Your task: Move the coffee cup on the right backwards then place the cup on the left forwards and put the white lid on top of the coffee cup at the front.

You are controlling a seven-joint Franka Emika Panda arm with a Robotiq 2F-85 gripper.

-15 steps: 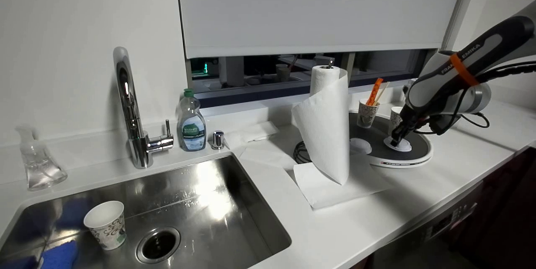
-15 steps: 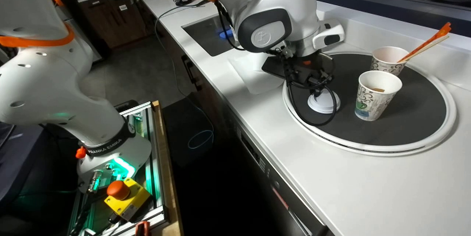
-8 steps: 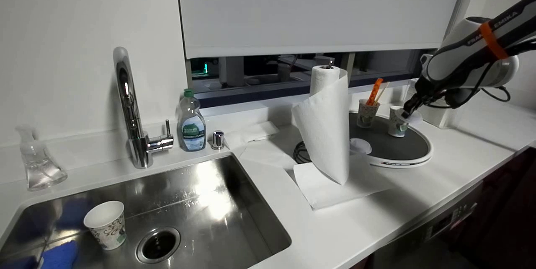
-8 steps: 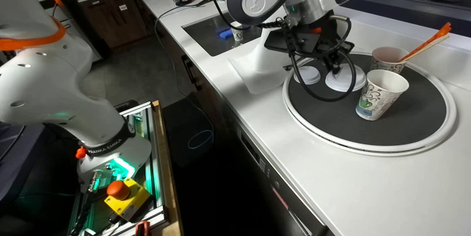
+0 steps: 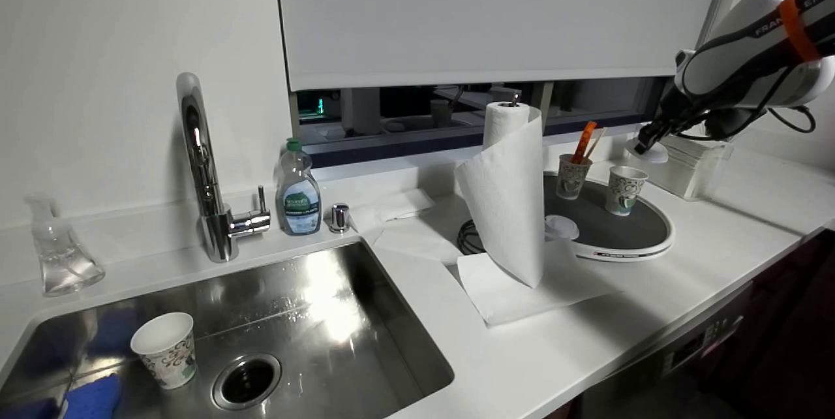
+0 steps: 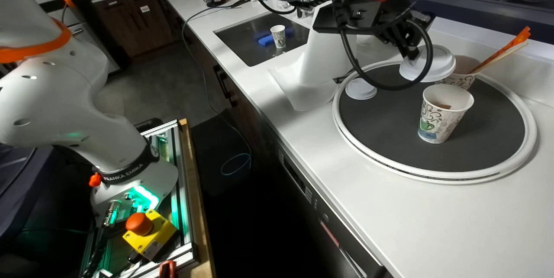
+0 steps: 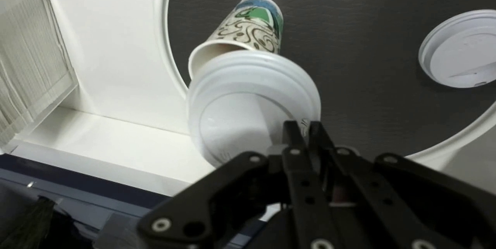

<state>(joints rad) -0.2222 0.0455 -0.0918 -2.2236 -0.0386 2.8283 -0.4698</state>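
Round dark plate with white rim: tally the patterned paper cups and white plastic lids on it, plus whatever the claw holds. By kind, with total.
Patterned white paper cups: 2 (front cup, rear cup)
Round white plastic lids: 2 (loose lid on the dark plate, held lid in the black claw)
Total: 4

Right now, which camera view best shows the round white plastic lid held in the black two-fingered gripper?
The wrist view: the white lid appears largest there, with its ringed face visible, though the gripper hides one side. Both exterior views show it smaller, held in the air; in an exterior view, a black cable crosses it.
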